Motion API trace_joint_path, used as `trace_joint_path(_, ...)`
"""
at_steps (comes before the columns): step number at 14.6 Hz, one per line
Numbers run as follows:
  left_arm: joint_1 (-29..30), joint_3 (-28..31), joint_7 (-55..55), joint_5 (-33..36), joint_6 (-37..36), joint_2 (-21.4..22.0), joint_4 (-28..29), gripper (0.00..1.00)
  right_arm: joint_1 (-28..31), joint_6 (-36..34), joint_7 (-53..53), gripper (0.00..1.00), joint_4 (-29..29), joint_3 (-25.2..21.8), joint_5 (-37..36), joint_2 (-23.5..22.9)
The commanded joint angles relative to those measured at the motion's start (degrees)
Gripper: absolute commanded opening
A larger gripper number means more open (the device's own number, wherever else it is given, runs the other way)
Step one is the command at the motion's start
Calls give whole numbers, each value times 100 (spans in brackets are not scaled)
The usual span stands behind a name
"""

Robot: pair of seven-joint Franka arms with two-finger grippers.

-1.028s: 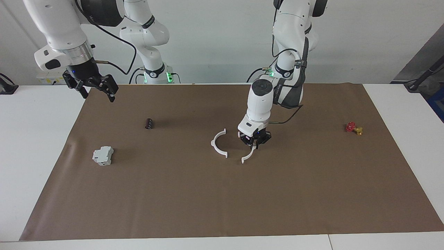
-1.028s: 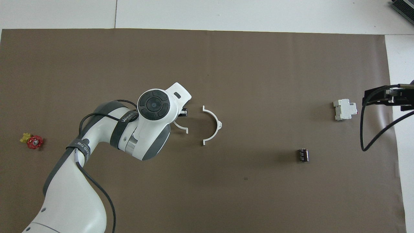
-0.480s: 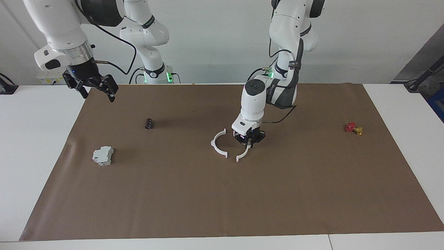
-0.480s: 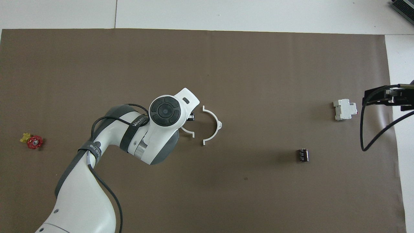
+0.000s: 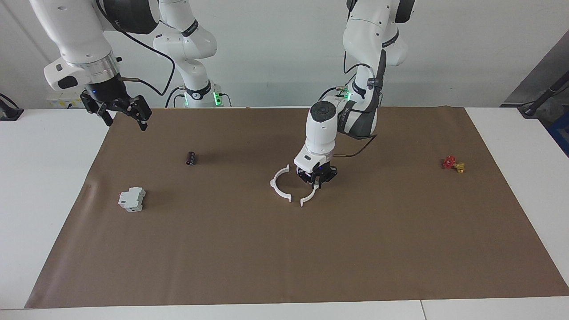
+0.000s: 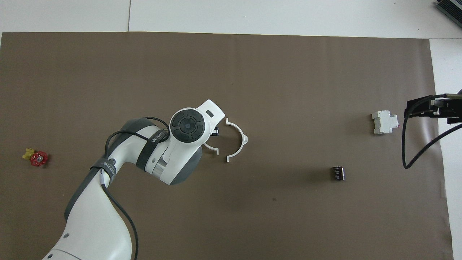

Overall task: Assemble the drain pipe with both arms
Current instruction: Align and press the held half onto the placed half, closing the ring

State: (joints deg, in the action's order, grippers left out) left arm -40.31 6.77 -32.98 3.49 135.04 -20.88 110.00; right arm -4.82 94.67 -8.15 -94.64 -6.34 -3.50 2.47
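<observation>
The drain pipe is in two white half-rings near the middle of the brown mat point(image 5: 284, 249). One half point(image 5: 278, 185) point(image 6: 239, 139) lies free on the mat. My left gripper point(image 5: 316, 182) is shut on the other half point(image 5: 307, 198) point(image 6: 211, 147), low over the mat beside the first. Their open sides face each other, with a small gap between the ends. In the overhead view the left wrist hides most of that gripper and its half. My right gripper point(image 5: 119, 114) point(image 6: 429, 108) waits raised and open over the mat's edge at the right arm's end.
A grey-white boxy block point(image 5: 132, 199) point(image 6: 384, 122) and a small black cylinder point(image 5: 190, 158) point(image 6: 338, 172) lie toward the right arm's end. A small red and yellow valve piece point(image 5: 453, 164) point(image 6: 35, 157) lies toward the left arm's end.
My left gripper has carried its half-ring toward the half lying on the mat, and the gap between them has narrowed. The right arm has not moved.
</observation>
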Motion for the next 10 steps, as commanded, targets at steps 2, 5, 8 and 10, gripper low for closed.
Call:
trace_joint_path(2,-222,114,-331,178,180,-12,100,0,43,-18,121,100,-63,36,-10,78)
trace_joint_path(5,-232,114,-349,178,181,5,118,0,43,-18,121,100,-63,36,-10,78)
trace_joint_path(8,-311,114,-454,196,163,5,144,0,43,-18,121,100,-63,27,-10,78)
trace_joint_path(10,-319,114,-463,266,172,23,188,0,43,-18,121,100,-63,27,-10,78)
